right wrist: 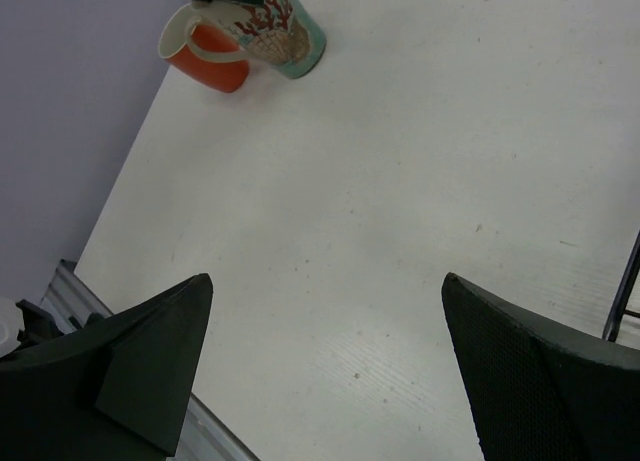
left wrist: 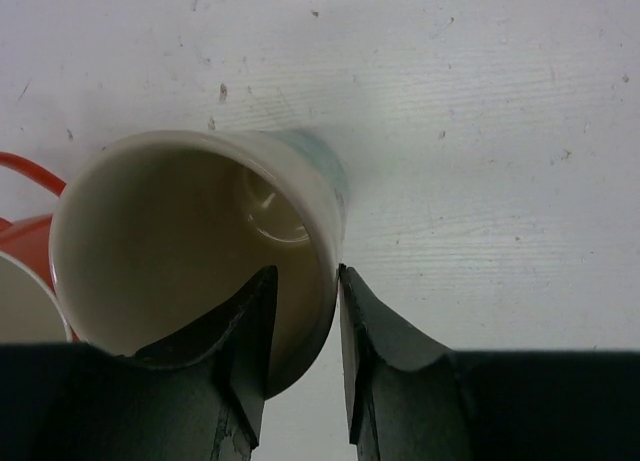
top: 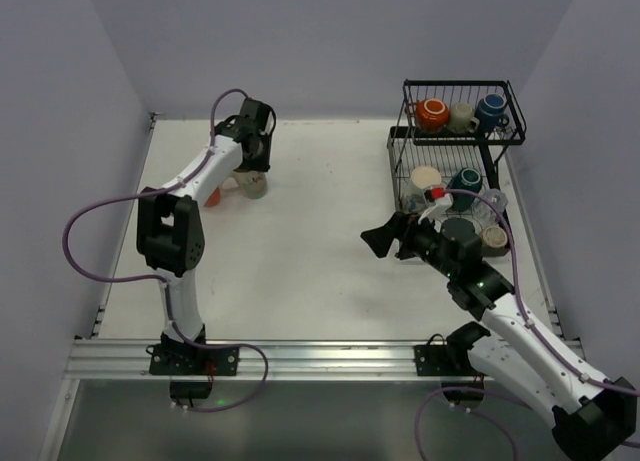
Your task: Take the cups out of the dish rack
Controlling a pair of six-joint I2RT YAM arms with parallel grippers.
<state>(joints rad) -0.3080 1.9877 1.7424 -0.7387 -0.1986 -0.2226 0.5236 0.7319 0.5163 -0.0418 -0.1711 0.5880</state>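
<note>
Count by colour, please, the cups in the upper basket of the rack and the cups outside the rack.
Orange-red: 2, the orange-red basket cup and the orange-red table cup
Cream: 1, the cream cup
Blue: 1, the blue cup
Patterned: 1, the patterned cup, let go by the left fingers
Total: 5

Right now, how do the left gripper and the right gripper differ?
The left gripper is partly open around the patterned cup's wall, one finger inside and one outside; the right gripper is wide open and holds nothing. The left gripper is at the table's far left beside the orange cup; the right gripper is near the dish rack. Both have black fingers.
</note>
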